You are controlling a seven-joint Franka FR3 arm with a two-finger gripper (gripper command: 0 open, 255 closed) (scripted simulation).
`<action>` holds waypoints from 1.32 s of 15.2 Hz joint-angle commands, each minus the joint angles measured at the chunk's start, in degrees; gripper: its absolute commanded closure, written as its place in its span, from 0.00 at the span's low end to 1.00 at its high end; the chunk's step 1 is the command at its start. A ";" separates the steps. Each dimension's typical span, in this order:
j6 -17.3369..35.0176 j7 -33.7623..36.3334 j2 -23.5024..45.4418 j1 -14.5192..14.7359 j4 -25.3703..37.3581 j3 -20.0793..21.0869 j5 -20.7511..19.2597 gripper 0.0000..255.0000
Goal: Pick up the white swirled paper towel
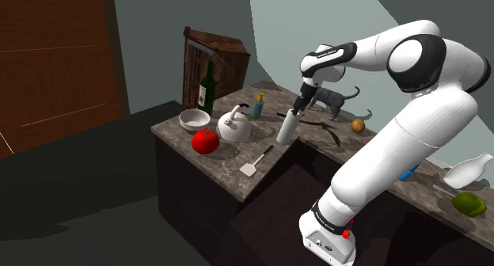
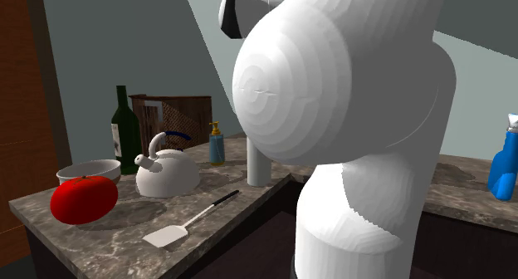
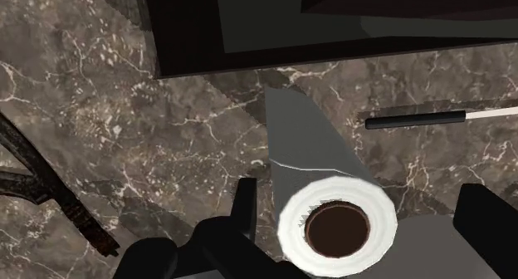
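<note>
Nothing legible anywhere. A short strip of dark lettering (image 1: 323,55) on the white arm (image 1: 412,130), just above the tool (image 1: 298,108), too small to read. A pale label (image 2: 116,142) on the dark green wine bottle (image 2: 124,111), well apart from the tool, no words to make out.

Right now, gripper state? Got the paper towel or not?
Gripper: open. Its fingers stand on either side of the upright paper towel roll, with a gap showing, so the roll is not held.
</note>
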 commanded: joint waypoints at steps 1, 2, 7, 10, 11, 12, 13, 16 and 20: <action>1.59 -0.68 1.12 -0.05 -0.52 -0.27 0.56 0.00; 2.37 -0.90 1.58 -0.04 -0.91 -0.33 0.83 0.00; 5.93 -2.04 3.86 -0.01 -2.50 -0.56 2.25 0.00; 6.02 -2.17 4.02 -0.03 -2.45 -0.59 2.35 1.00; 6.03 -2.16 3.99 -0.03 -2.48 -0.59 2.33 1.00; 6.00 -2.20 4.02 -0.04 -2.44 -0.61 2.35 1.00; 6.00 -2.18 4.02 -0.04 -2.44 -0.60 2.35 1.00; 6.04 -2.19 4.00 -0.05 -2.49 -0.61 2.34 1.00; 4.38 -1.52 2.83 0.00 -1.83 -0.49 1.59 1.00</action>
